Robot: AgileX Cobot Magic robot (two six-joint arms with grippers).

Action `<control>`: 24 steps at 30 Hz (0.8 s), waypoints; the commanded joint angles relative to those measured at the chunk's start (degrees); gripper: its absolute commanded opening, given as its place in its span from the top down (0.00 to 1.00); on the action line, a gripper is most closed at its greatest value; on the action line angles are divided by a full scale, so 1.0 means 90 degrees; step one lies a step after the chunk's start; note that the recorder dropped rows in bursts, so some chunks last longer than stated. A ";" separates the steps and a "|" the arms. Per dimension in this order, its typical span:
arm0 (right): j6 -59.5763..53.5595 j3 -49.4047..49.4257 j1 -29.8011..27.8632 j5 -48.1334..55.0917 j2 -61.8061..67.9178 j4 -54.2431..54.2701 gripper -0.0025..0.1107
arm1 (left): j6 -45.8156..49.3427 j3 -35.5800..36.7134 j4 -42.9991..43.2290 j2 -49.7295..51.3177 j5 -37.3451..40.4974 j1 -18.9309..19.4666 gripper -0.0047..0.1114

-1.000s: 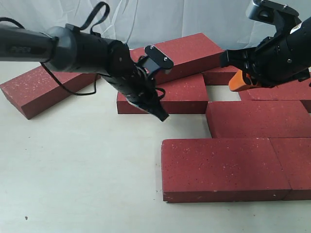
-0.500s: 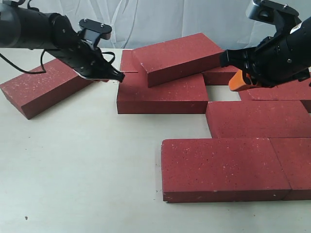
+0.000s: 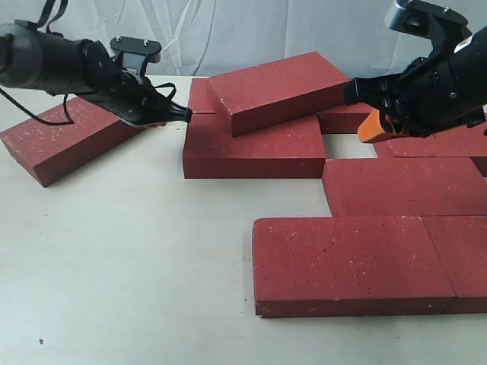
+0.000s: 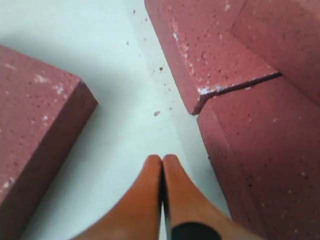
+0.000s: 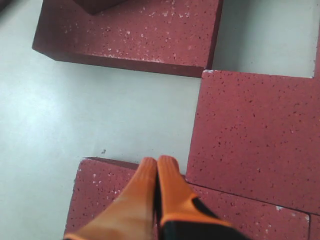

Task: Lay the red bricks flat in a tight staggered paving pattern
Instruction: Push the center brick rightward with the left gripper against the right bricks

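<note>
Now, jaws pressed together and empty on both sides, left gripper [image 3: 185, 115] low over the table [image 3: 137, 266] between a lone brick [image 3: 61, 141] and a tilted brick [image 3: 281, 87] propped on another, right gripper [image 5: 157, 165] above the flat-laid red bricks [image 3: 388, 186].

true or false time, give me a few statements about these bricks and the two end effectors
1. The left end effector and right end effector are both shut, holding nothing. True.
2. A tilted brick lies on top of other bricks. True.
3. Every brick touches another. False: the loose brick lies apart on the left.
4. The paving is tight, without holes. False: a bare gap shows between bricks, below the right end effector.
</note>
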 commanded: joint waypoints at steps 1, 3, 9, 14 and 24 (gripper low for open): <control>-0.0039 -0.0025 -0.0014 -0.0075 -0.0002 0.0028 0.98 | -0.0042 -0.0032 -0.0665 0.0262 -0.0087 -0.0005 0.96; -0.0039 -0.0025 -0.0014 -0.0075 -0.0002 0.0028 0.98 | -0.0042 -0.0032 -0.1045 0.0362 -0.0087 -0.0005 0.96; -0.0039 -0.0025 -0.0014 -0.0075 -0.0002 0.0028 0.98 | 0.0001 -0.0032 -0.1519 0.0582 -0.0043 -0.0077 0.96; -0.0039 -0.0025 -0.0014 -0.0091 -0.0002 0.0028 0.98 | 0.0001 -0.0047 -0.1553 0.0594 -0.0128 -0.0263 0.96; -0.0039 -0.0025 -0.0014 -0.0104 -0.0002 0.0028 0.98 | 0.0001 -0.0047 -0.1750 0.0594 -0.0457 -0.0643 0.96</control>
